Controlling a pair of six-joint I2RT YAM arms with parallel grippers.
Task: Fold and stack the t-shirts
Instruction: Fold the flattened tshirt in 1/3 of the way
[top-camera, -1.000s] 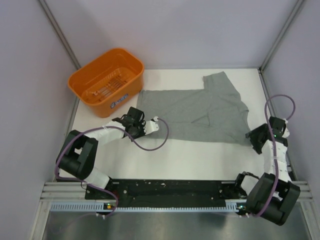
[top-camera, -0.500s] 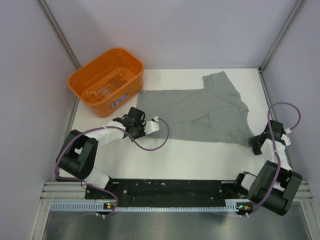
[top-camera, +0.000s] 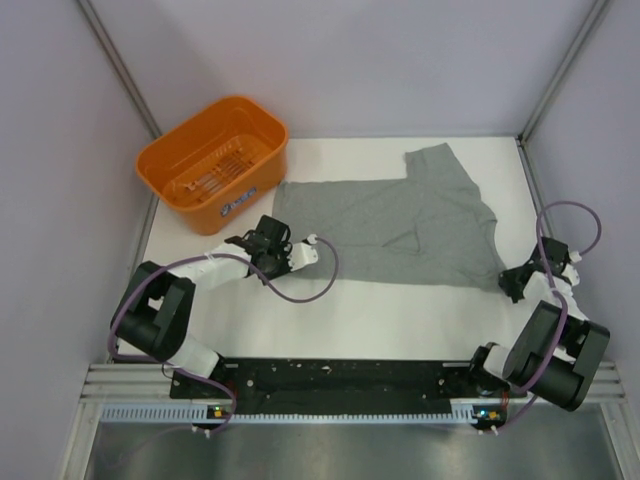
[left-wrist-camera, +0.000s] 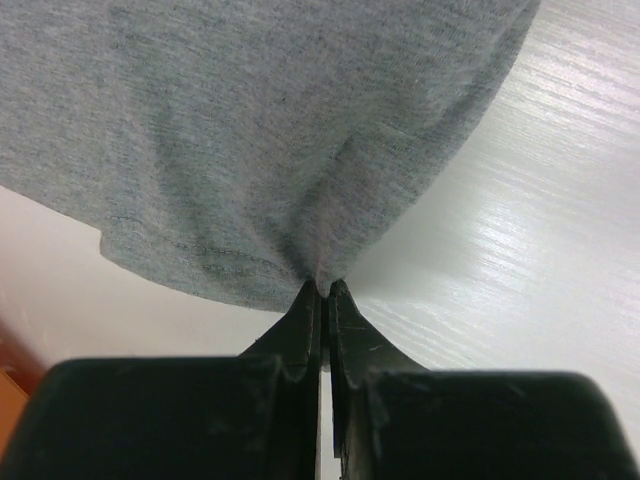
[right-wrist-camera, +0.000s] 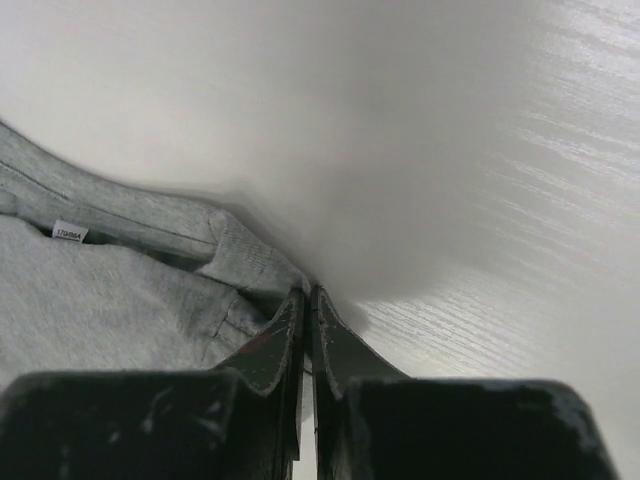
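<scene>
the right fingers (right-wrist-camera: 305, 293) have just come together on the near right edge of the grey t-shirt (top-camera: 390, 225), close to the neck opening; a small white label shows just inside it in the right wrist view. a second ago these fingers stood apart just off the cloth, with the wrist held higher. now the right arm is folded lower and nearer its base, and the fingertips pinch a bit of ribbed fabric against the white worktop (top-camera: 400, 320).

the left fingers (left-wrist-camera: 325, 291) are as they were, clamped on the shirt's near left hem corner, and the knit puckers into their tips.

the t-shirt lies folded in half lengthwise and spread sideways across the middle of the worktop, its sleeves pointing to the far side. its outline looks the same as a second ago. the orange plastic basket (top-camera: 215, 165) sits at the far left, beside the shirt, unmoved.

with both near corners now gripped, the arms look ready to lift or drag the shirt for the next fold. one fold is already made.
</scene>
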